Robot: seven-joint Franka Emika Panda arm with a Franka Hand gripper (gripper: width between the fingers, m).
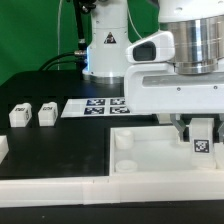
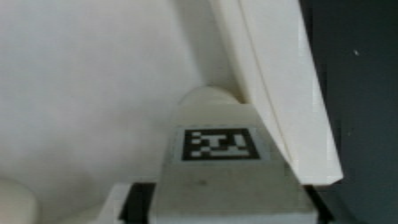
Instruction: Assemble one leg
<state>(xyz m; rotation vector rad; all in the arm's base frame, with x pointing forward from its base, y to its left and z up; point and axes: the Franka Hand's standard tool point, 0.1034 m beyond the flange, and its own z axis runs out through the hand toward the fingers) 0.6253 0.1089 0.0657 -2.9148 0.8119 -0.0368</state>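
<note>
My hand is down over the big white tray near the exterior view's right edge, closed on the leg I carry. The leg stands upright between my fingers, its black-and-white marker facing the exterior camera, its lower end at or just above the tray's floor; I cannot tell whether it touches.

In the wrist view the leg fills the lower middle, its marker square to the lens, with a dark finger pad on either side. Just beside it runs the tray's raised rim, a tall white wall slanting across the picture; the leg's upper corner sits close against that wall. Past the rim lies the dark bench. On the other side the tray floor is broad, flat and white.

In the exterior view, the tray's near rim runs along the front of the bench. A round socket sits at the tray's far corner on the exterior view's left, well apart from my hand. Two more legs stand on the black bench to the exterior view's left, near each other, well apart from the tray. The marker board lies flat behind the tray.
</note>
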